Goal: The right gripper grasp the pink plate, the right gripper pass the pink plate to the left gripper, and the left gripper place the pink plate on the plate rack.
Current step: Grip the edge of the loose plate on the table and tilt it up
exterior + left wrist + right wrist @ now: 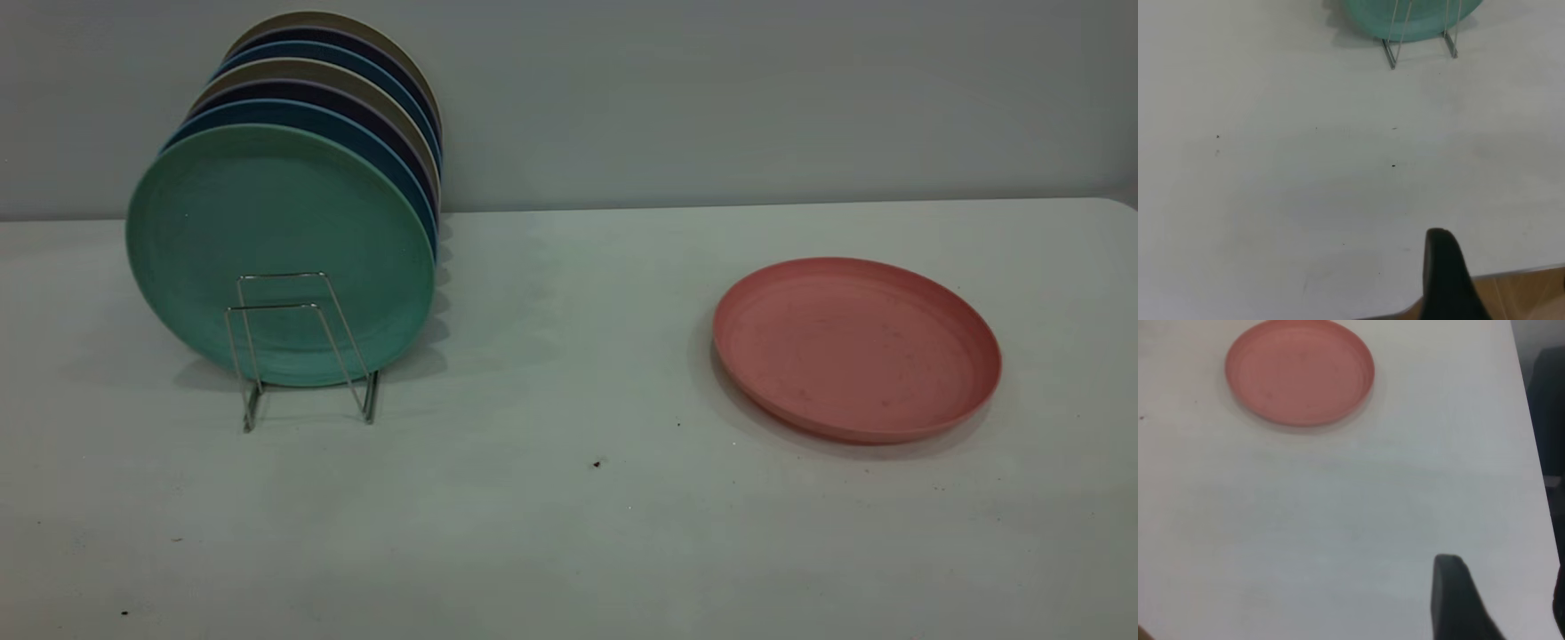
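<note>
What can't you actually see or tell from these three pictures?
- Both arms: absent from the exterior view.
- left gripper: one dark finger shows, the rest cut off by the left wrist view's edge.
- right gripper: likewise in its wrist view.
- plate rack: rear loops hidden by the green plate.

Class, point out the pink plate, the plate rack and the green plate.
pink plate (pixel 853 342): exterior view, centre of its flat inside.
plate rack (pixel 307 307): exterior view, front wire loop's top bar.
green plate (pixel 267 213): exterior view, upper face.

The pink plate (pixel 855 348) looks like matt, faintly scuffed plastic, the plate rack (pixel 302 351) is thin shiny metal wire, and the table (pixel 569 533) seems smooth and matt.
</note>
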